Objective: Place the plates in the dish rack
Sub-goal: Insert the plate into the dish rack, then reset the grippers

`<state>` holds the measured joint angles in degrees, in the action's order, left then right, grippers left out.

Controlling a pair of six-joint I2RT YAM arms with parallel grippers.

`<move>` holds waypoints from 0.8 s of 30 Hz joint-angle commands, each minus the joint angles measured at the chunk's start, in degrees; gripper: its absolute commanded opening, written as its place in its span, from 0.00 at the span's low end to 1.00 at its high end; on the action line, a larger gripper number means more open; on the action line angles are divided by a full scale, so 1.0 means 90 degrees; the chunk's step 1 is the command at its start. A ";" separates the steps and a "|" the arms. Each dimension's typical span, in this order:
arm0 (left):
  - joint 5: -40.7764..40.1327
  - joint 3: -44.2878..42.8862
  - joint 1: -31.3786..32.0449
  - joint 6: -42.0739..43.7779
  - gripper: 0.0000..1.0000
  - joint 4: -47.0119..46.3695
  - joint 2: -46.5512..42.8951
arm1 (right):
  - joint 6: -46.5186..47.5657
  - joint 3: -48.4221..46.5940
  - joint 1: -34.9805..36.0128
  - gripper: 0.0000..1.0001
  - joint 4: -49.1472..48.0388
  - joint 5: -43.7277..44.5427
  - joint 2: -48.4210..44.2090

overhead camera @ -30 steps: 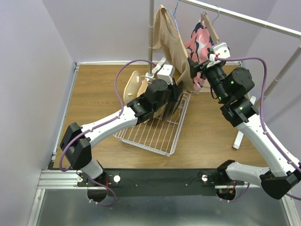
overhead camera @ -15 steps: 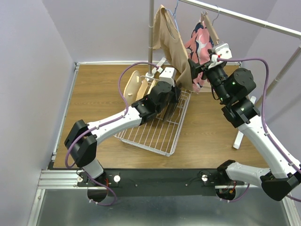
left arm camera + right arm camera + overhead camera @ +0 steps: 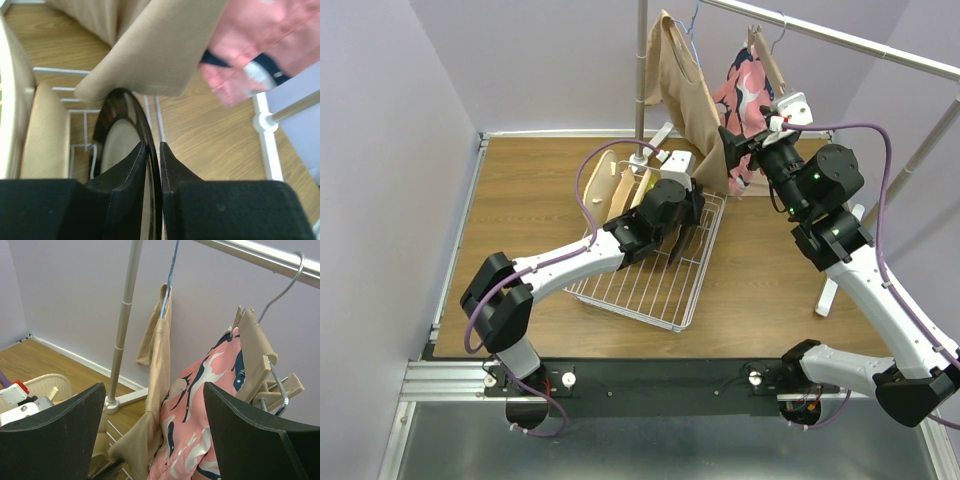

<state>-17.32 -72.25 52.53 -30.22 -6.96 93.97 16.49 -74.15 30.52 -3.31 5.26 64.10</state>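
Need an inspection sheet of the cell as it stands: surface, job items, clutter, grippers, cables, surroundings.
Surface: wooden table, nothing loose seen on it.
Job's things: white rack on the table; cream plates stand on edge at its far left; dark plate stands upright to their right.
Clutter: tan garment and pink garment hang low over the rack's far end.
Grippers: left gripper straddles the dark plate's rim, one finger close on each side; grip or release unclear. Right gripper open, empty, raised by the clothes.
Cables: purple cable loops above the cream plates; no snag seen.
Surroundings: lilac walls; clothes-stand pole behind the rack.
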 commanded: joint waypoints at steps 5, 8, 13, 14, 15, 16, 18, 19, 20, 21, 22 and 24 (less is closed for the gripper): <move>0.0177 -0.0244 0.0091 -0.0129 0.39 -0.0721 -0.0246 | -0.0055 -0.0003 -0.0071 0.87 0.0202 -0.0174 -0.0100; 0.0167 -0.0312 0.0091 -0.0100 0.41 -0.0652 -0.0431 | -0.0026 -0.0052 -0.0071 0.87 0.0270 -0.0203 -0.0090; 0.0284 -0.0351 0.0091 -0.0031 0.53 -0.0584 -0.0822 | 0.0072 -0.0130 -0.0071 0.87 0.0348 -0.0262 -0.0100; 0.0313 -0.0351 0.0091 0.0017 0.55 -0.0555 -0.0880 | 0.0091 -0.0140 -0.0071 0.87 0.0542 -0.0271 -0.0110; 0.0342 -0.0361 0.0091 0.0047 0.55 -0.0535 -0.1007 | 0.0130 -0.0150 -0.0071 0.87 0.0621 -0.0272 -0.0110; 0.0343 -0.0361 0.0091 0.0076 0.56 -0.0487 -0.1076 | 0.0179 -0.0179 -0.0071 0.87 0.0660 -0.0291 -0.0120; 0.0343 -0.0313 0.0091 0.0154 0.60 -0.0438 -0.1319 | 0.0228 -0.0218 -0.0071 0.87 0.0826 -0.0311 -0.0139; 0.0333 -0.0283 0.0091 0.0193 0.60 -0.0437 -0.1398 | 0.0257 -0.0247 -0.0071 0.87 0.0914 -0.0330 -0.0149; 0.0333 -0.0244 0.0091 0.0213 0.61 -0.0428 -0.1495 | 0.0277 -0.0315 -0.0071 0.87 0.1002 -0.0340 -0.0178; 0.0333 -0.0186 0.0091 0.0271 0.62 -0.0418 -0.1670 | 0.0296 -0.0335 -0.0071 0.87 0.1138 -0.0350 -0.0198; 0.0342 -0.0147 0.0091 0.0310 0.62 -0.0389 -0.1759 | 0.0316 -0.0364 -0.0081 0.87 0.1217 -0.0330 -0.0208; 0.0323 -0.0011 0.0081 0.0388 0.63 -0.0350 -0.2041 | 0.0345 -0.0442 -0.0071 0.87 0.1431 -0.0282 -0.0256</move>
<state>-14.83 -73.80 53.01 -29.21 -10.20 80.79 18.22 -75.22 30.26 3.97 3.40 63.94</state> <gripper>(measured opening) 0.618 0.871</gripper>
